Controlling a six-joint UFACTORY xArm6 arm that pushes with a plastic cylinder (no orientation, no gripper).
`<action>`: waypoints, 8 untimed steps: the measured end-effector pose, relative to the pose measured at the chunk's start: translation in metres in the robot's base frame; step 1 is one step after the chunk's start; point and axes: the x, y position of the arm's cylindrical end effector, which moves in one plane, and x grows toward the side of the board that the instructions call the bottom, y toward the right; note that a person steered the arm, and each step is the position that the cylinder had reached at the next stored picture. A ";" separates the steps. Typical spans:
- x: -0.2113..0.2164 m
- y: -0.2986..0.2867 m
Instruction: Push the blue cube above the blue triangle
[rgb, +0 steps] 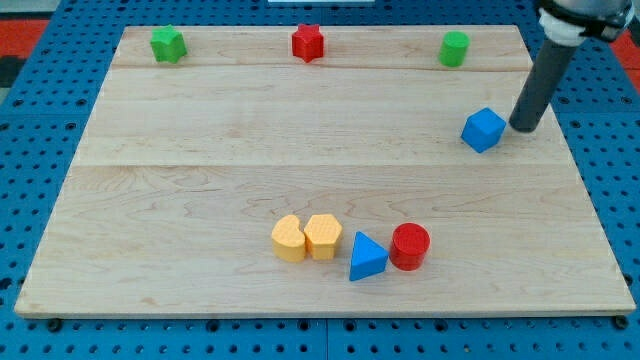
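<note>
The blue cube (483, 129) sits at the view's right, in the upper half of the wooden board (200, 160). The blue triangle (367, 257) lies near the view's bottom centre, between a yellow block and a red cylinder. My tip (523, 128) is the lower end of the dark rod coming down from the view's top right. It stands just right of the blue cube, close to it or touching its right side.
Two yellow blocks (289, 239) (323, 236) sit side by side left of the blue triangle. A red cylinder (410, 246) touches its right. Along the top edge are a green block (168, 44), a red star (308, 42) and a green cylinder (454, 48).
</note>
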 end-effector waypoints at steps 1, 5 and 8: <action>0.004 -0.030; -0.015 -0.098; 0.043 -0.101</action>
